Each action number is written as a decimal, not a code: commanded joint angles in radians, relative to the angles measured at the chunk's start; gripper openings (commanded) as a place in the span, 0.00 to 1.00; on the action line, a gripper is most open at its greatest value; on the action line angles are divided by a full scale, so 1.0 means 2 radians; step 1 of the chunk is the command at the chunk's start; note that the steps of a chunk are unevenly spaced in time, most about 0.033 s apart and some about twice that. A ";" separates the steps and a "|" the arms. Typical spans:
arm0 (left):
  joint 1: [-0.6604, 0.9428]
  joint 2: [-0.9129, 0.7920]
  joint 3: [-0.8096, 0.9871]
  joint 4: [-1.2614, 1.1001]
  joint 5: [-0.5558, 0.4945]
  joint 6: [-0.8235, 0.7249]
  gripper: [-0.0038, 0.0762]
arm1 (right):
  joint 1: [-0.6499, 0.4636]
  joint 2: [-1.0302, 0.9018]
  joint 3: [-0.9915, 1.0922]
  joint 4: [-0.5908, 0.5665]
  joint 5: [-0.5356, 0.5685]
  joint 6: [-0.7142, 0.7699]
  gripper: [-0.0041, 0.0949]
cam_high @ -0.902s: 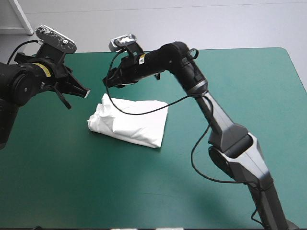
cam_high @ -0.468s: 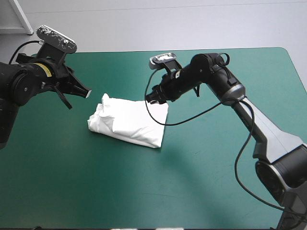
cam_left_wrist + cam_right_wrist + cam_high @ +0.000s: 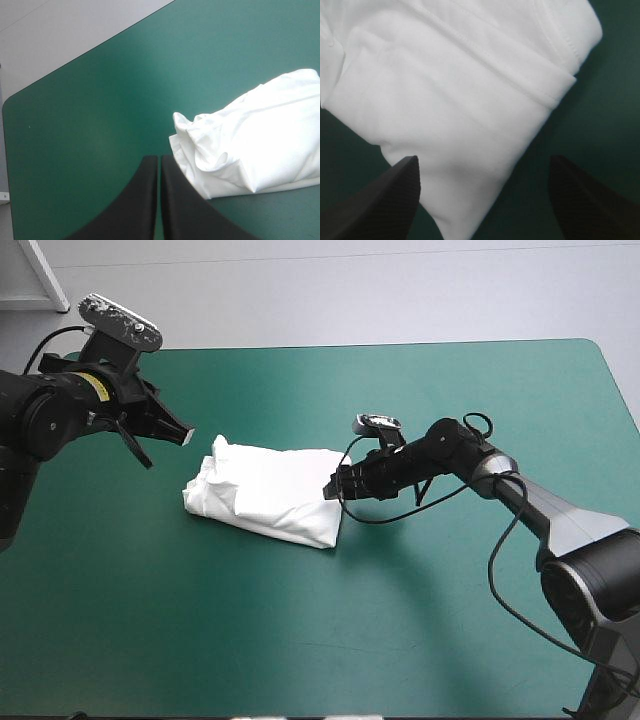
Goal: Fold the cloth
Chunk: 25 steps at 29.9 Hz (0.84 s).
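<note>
The white T-shirt [image 3: 268, 492] lies as a folded bundle on the teal-green cover, left of the table's middle. My right gripper [image 3: 336, 489] is low at the bundle's right edge, fingers open and nothing between them; in the right wrist view the T-shirt [image 3: 455, 95] fills the space ahead of the spread fingers [image 3: 395, 192]. My left gripper [image 3: 183, 434] hovers raised, just off the bundle's far left corner, shut and empty. In the left wrist view the T-shirt [image 3: 250, 145] lies ahead and to one side of the closed fingers [image 3: 159, 165].
Bare teal-green cover [image 3: 300, 630] stretches in front of the bundle and to its right. The table's far edge [image 3: 400, 343] runs behind both arms. The right arm reaches in low across the table's right half.
The right arm has swung from the bundle's far side around to its right edge and come down low. The left gripper and the T-shirt have stayed put.
</note>
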 commanded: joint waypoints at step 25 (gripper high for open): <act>0.000 -0.012 -0.013 -0.002 0.020 -0.014 0.07 | -0.121 -0.072 0.009 -0.241 0.087 0.047 0.04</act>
